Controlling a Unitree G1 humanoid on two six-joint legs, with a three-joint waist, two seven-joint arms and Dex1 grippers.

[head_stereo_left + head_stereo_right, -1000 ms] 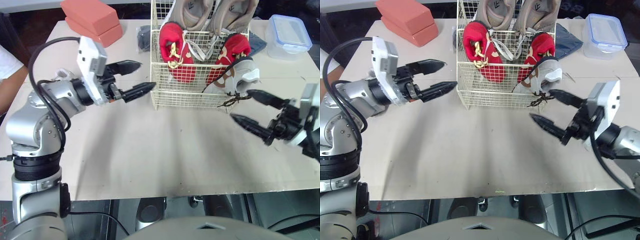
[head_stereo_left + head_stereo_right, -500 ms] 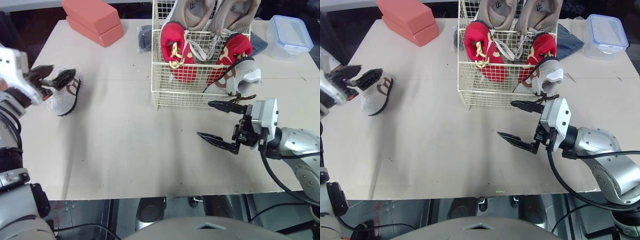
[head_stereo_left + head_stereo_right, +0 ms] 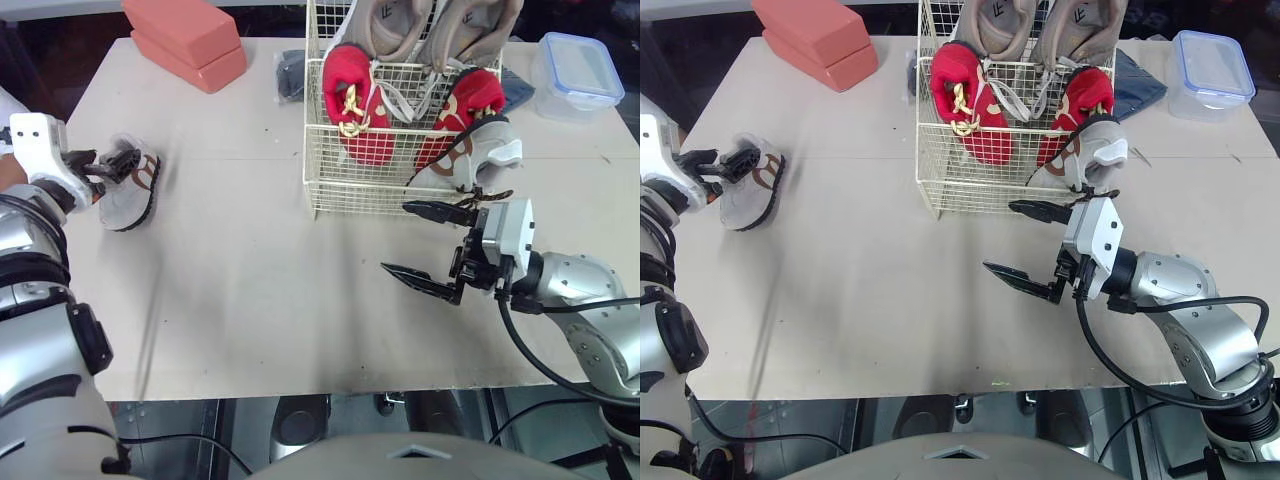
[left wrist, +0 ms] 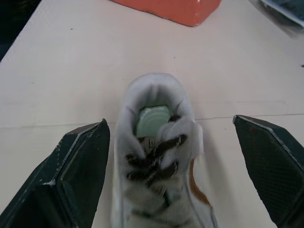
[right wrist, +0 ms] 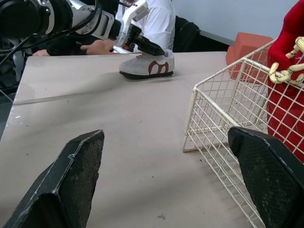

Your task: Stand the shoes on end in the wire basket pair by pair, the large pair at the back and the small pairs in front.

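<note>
Since half a second ago the left gripper (image 4: 168, 121) has closed in on the white sneaker (image 3: 130, 190) at the table's (image 3: 250, 300) 9 o'clock. Its fingers are spread wide on either side of the laces. The right gripper (image 3: 394, 237), equally wide, hovers at the wire basket's (image 3: 360, 190) 5 o'clock. The right wrist view adds a person's hand (image 5: 97, 46) behind the sneaker.

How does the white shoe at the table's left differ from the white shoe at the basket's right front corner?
The left white shoe lies flat on its sole on the table; the right white shoe stands tipped up at the wire basket's corner. The left one sits between the left gripper's open fingers; no gripper holds the right one. Both are white with dark laces.
</note>
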